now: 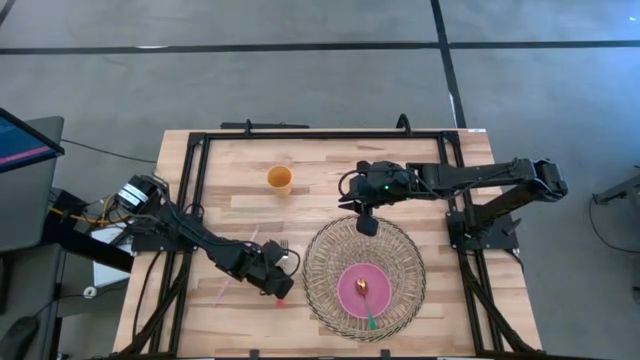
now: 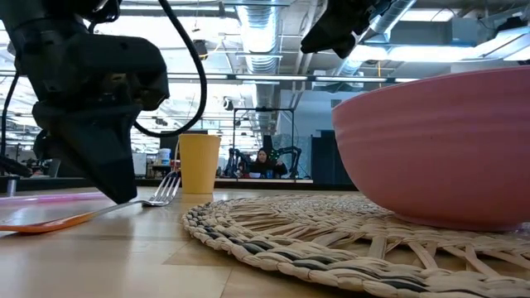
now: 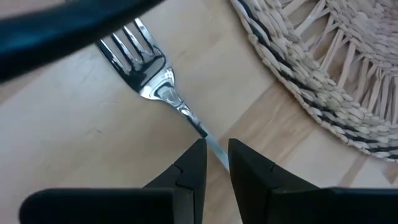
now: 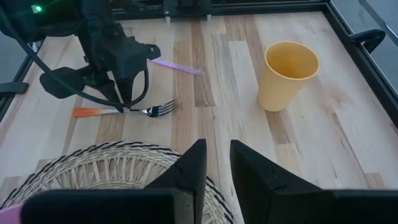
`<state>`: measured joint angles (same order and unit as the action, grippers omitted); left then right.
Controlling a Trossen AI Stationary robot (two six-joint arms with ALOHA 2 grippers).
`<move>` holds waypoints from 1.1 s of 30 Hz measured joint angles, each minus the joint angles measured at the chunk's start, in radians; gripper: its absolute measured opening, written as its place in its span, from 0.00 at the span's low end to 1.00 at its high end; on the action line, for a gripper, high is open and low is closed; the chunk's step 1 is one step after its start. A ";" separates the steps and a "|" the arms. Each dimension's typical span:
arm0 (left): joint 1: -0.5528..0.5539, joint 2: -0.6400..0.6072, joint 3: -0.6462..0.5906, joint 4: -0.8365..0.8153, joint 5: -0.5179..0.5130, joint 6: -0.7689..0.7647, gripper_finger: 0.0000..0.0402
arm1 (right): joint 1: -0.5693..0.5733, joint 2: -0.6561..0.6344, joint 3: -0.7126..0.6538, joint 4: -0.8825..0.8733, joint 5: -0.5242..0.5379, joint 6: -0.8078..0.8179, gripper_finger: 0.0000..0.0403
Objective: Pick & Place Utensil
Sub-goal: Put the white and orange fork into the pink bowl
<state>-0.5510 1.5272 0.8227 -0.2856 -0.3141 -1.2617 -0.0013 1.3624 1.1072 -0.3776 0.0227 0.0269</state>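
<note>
The fork (image 3: 146, 74) has a steel head and an orange handle (image 4: 87, 112). It lies on the wood table to the left of the woven mat (image 1: 330, 250), tines toward the far edge. My left gripper (image 3: 216, 163) is down on it and part open around its steel shaft. It also shows in the high view (image 1: 277, 280) and the low view (image 2: 124, 194). My right gripper (image 4: 214, 165) hangs part open over the mat's far rim (image 1: 368, 226), touching nothing. A pink bowl (image 1: 362, 285) sits on the mat. My left gripper has its two fingers still slightly apart at the fork's thin steel shaft (image 3: 208, 140), just behind the head. The fingers come from above, pointing down, and lie across the shaft. The orange handle end (image 2: 41, 222) rests on the table.
A yellow cup (image 1: 279, 178) stands upright near the far middle of the table. A thin pink stick (image 4: 177, 66) lies on the wood left of the fork. The bowl holds a small orange and green item (image 1: 366, 300). A black frame (image 1: 190, 180) borders the tabletop.
</note>
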 joint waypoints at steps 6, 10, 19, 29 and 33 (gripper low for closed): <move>0.002 0.000 0.000 0.000 -0.009 0.000 0.17 | 0.000 0.000 0.000 -0.004 0.000 0.000 0.16; 0.001 0.026 0.002 0.015 -0.023 0.000 0.17 | 0.000 0.000 0.000 -0.004 0.000 0.000 0.16; -0.004 0.073 0.004 0.062 -0.041 0.010 0.14 | 0.000 0.000 0.000 -0.009 0.000 0.000 0.16; -0.026 -0.020 -0.002 0.063 -0.070 0.070 0.03 | 0.000 0.000 0.000 -0.011 0.000 0.000 0.16; -0.026 -0.076 -0.002 0.094 -0.074 0.075 0.02 | 0.000 0.000 0.000 -0.011 0.000 0.000 0.16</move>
<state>-0.5774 1.4509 0.8204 -0.1915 -0.3882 -1.1863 -0.0013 1.3624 1.1072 -0.3885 0.0231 0.0269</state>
